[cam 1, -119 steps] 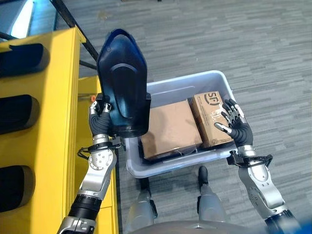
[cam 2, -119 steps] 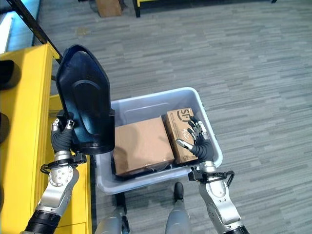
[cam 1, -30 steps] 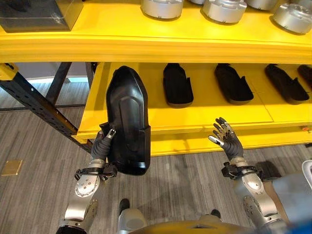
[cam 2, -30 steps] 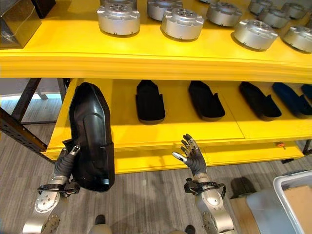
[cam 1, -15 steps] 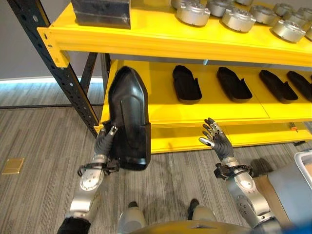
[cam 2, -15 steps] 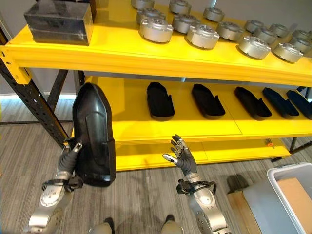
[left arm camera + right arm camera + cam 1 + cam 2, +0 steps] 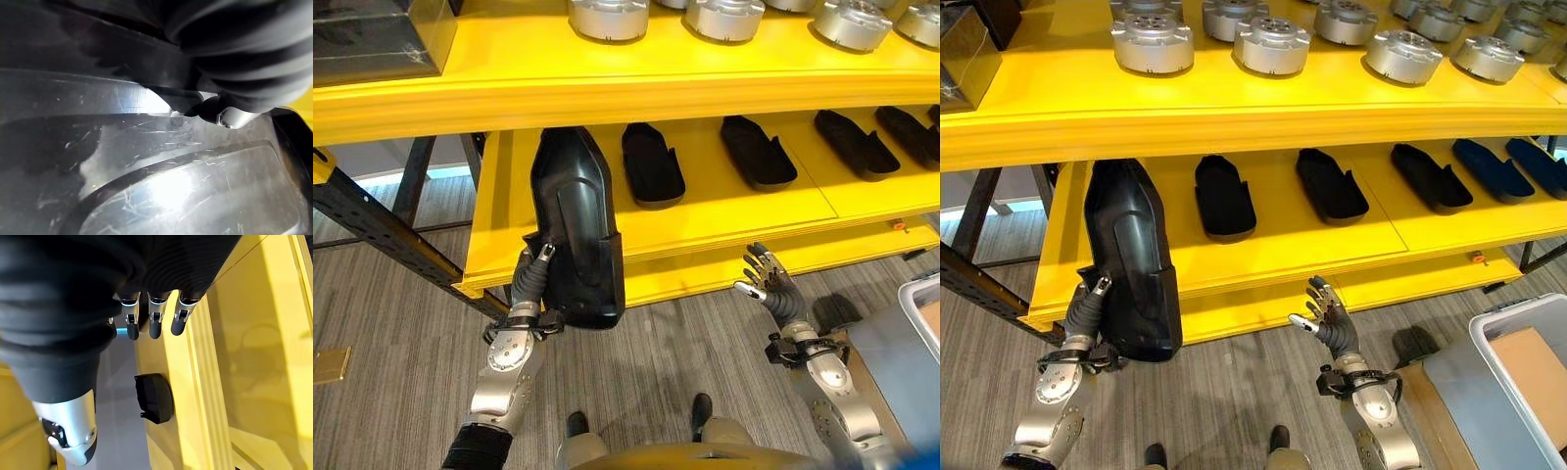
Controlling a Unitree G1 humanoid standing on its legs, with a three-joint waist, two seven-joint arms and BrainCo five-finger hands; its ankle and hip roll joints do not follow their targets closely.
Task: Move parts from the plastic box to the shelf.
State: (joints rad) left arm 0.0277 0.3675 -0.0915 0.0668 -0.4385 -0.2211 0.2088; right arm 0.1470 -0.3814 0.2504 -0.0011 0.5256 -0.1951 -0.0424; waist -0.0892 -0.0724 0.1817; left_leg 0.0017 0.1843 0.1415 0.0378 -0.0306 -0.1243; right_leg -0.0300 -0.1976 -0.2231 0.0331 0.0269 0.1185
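Since half a second ago the view has swung in toward the shelf, and the black part [image 7: 573,230] still has its nose over the lower shelf [image 7: 705,211]. The left hand [image 7: 530,282] has its fingers [image 7: 541,257] curled round the part's wide lower end, thumb pressed on its glossy face. The shell looks stiff moulded plastic, light for its bulk but slick, so this low grip probably leaves it top-heavy; a hold nearer the middle would likely steady it. Its long axis runs up away from the fingers, the tapered nose pointing into the shelf, just beside the similar black parts [image 7: 653,164] lying there. The right hand [image 7: 1329,321] hangs with fingers apart, empty, below the shelf edge.
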